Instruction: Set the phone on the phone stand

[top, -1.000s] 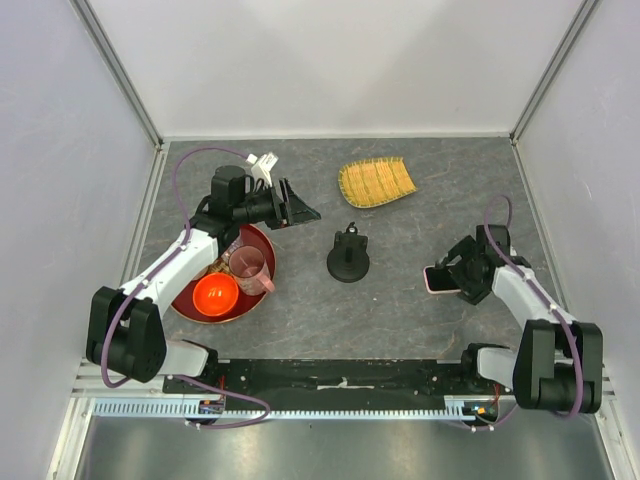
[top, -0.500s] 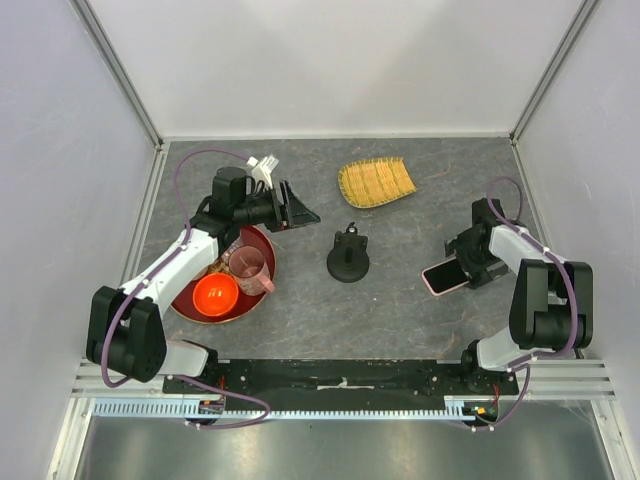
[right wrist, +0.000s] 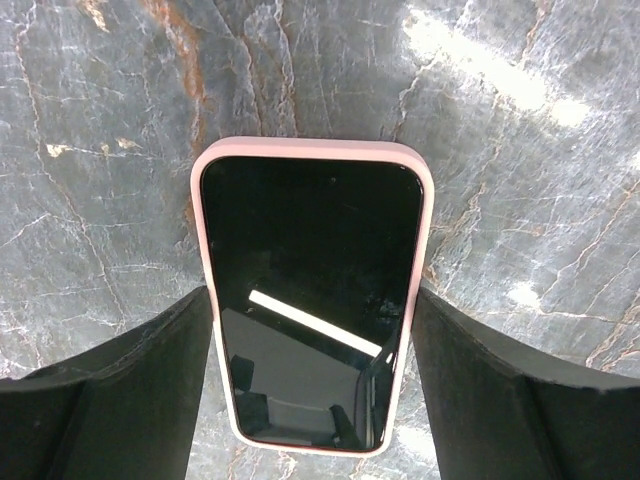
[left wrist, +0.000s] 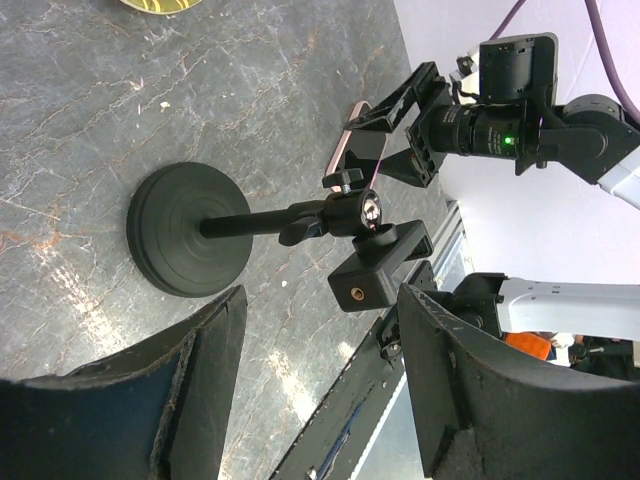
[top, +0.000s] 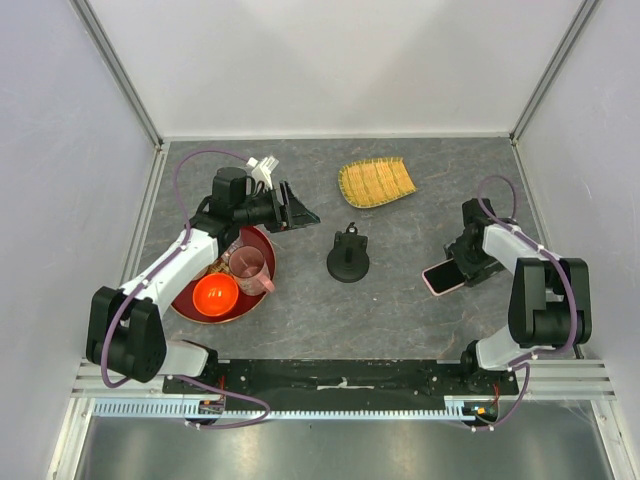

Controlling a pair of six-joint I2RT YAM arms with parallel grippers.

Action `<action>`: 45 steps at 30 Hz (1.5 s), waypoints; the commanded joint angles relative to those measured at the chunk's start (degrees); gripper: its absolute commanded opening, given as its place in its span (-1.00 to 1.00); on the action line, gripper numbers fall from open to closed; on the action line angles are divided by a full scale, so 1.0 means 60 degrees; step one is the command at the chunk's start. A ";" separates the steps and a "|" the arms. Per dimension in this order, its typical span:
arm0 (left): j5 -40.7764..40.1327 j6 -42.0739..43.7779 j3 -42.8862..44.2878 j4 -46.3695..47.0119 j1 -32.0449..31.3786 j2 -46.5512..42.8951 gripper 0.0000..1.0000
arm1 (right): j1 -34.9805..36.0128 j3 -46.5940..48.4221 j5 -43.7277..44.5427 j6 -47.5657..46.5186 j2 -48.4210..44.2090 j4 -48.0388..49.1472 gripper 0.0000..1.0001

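Left of the black disc-based phone stand (top: 348,262), the round red tray (top: 185,305) holds an orange bowl (top: 215,293) and a translucent pink cup (top: 250,268). The pink-cased, black-screened phone (right wrist: 310,250) lies flat, screen up, right of the stand, its long axis running roughly toward it. My right gripper (right wrist: 312,300) straddles the phone's long edges, and I cannot tell whether it grips. My left gripper (left wrist: 320,300) gapes wide and empty.

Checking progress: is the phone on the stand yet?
Not yet. The phone lies flat, screen up, on the table, well apart from the phone stand.
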 commanded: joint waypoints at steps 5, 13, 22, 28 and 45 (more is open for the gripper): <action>-0.0152 0.0438 0.0354 0.0072 -0.0011 -0.0262 0.37 | 0.0981 0.0132 0.0615 0.0475 0.1430 -0.0127 -0.23; -0.0694 0.1125 0.0428 -0.0047 -0.0026 -0.0993 0.36 | 0.1829 0.0162 0.0849 -0.1814 0.0468 0.1497 -1.00; 0.0401 0.1114 -0.0435 0.2559 -0.0377 -0.2576 0.36 | 0.3088 -0.0513 -0.0998 -0.6334 -0.3415 0.4488 -1.00; 0.0815 0.1770 -0.0743 0.3469 -0.1970 -0.3073 0.36 | 0.4466 0.0424 -0.0528 -0.6412 -0.5569 0.4136 -1.00; -0.2685 0.3221 -0.1463 0.3178 -0.4157 -0.3719 0.56 | 0.9665 0.2226 0.4085 -0.2368 -0.5118 0.4810 -1.00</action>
